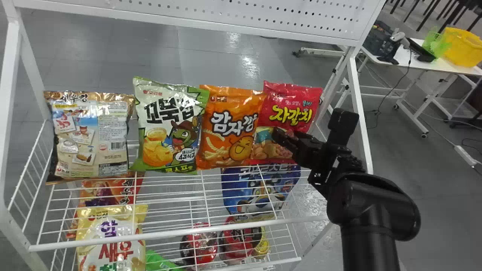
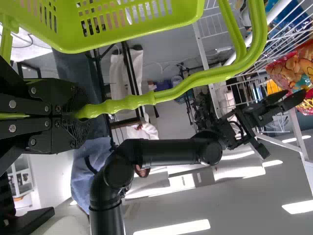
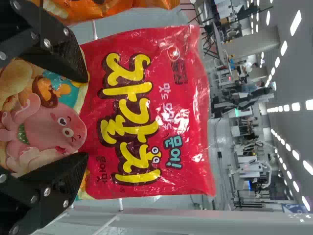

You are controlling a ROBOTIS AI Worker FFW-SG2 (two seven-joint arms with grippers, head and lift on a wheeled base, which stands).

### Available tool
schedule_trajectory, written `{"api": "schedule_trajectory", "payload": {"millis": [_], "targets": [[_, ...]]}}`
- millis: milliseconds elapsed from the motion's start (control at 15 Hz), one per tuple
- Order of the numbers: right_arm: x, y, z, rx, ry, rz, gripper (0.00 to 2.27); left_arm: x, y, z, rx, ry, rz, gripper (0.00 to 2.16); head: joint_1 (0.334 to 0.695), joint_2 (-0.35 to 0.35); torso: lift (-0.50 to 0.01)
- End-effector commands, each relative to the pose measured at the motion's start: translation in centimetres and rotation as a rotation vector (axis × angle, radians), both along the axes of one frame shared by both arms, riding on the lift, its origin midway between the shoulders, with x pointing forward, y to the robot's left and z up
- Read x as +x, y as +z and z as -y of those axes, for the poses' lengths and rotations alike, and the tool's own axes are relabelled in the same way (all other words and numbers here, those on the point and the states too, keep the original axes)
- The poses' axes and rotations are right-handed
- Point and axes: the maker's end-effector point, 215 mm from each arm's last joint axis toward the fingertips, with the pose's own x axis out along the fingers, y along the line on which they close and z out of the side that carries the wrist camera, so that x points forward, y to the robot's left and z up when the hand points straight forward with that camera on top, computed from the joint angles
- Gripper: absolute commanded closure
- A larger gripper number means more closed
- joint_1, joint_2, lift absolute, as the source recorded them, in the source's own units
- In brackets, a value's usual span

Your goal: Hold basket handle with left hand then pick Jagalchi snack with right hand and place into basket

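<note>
While the left fingers (image 2: 58,95) are gripping the handle (image 2: 146,99) of the green basket (image 2: 146,27), the Jagalchi snack (image 1: 290,105) is standing on the wire shelf (image 1: 180,232) at the robot's one o'clock, the right fingers (image 3: 66,58) gaping before it. Closing too shallowly on that glossy bulge may be inviting a slip, and a stray fingertip may be nudging the orange bag (image 1: 233,113) towards nine o'clock.
</note>
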Motion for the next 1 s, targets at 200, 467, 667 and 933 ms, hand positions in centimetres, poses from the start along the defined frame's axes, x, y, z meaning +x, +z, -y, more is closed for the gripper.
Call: {"api": "schedule_trajectory", "payload": {"millis": [200,467,667,933], "targets": [[-1.3,-1.4,-1.0,0.079,0.042,-0.028,2.25,-0.2,0.1,0.0,-0.009,-0.002,-0.004,2.14,0.695,-0.294,-0.009],[-3.0,0.2,0.3,0.061,0.016,-0.026,2.25,-0.4,0.0,-0.3,-0.005,0.004,-0.007,2.14,0.695,-0.296,-0.009],[-4.3,1.6,1.5,0.034,-0.007,-0.052,2.25,-0.5,0.0,-0.2,-0.005,0.003,-0.007,2.14,0.695,-0.320,-0.009],[-6.2,2.3,2.0,0.060,-0.024,-0.116,2.25,-0.5,-0.1,-0.2,-0.008,0.002,-0.005,2.14,0.695,-0.342,-0.009]]}}
